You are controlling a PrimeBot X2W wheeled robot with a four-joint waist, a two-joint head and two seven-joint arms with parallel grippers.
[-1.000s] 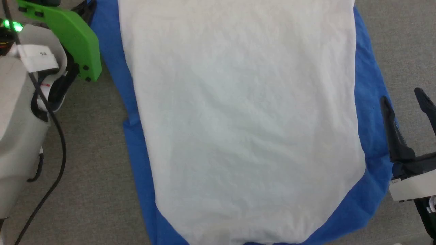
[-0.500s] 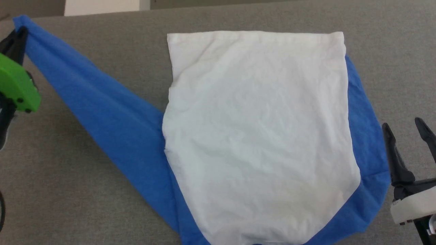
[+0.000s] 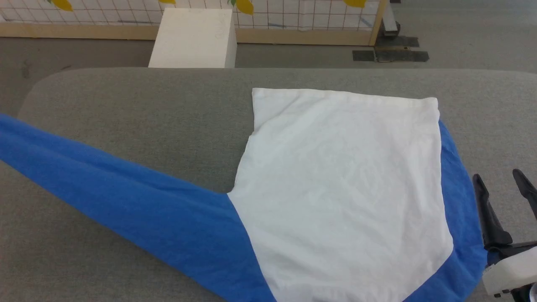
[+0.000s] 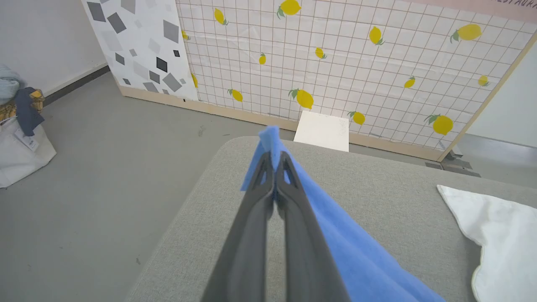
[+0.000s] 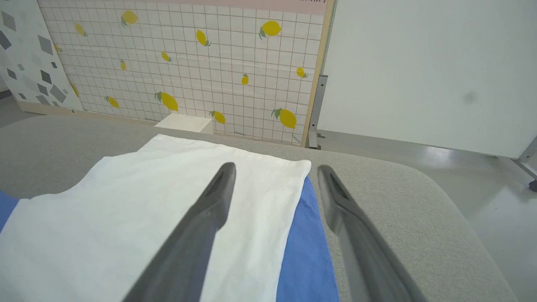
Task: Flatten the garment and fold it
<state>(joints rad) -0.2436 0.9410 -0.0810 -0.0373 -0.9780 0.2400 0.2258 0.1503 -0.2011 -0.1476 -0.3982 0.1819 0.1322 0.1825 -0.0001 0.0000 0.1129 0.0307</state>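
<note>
The soft T-shirt (image 3: pixel 344 188) lies on the grey, felt-like bench (image 3: pixel 126 109) with rounded corners. Its wrinkled white panel is flat just left of the right end effector (image 3: pixel 498 176), whose fingers stand wide apart and hold nothing. The blue sleeve (image 3: pixel 126 197) stretches to the left end effector (image 4: pixel 275 156), which is clamped on the sleeve's tip. Far to that end effector's left, a pale bag (image 4: pixel 19 147) holds bundled cloth.

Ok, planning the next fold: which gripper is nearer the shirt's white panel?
Right. The right gripper hangs open beside the white panel; the left gripper pinches the blue sleeve tip, far out left.
</note>
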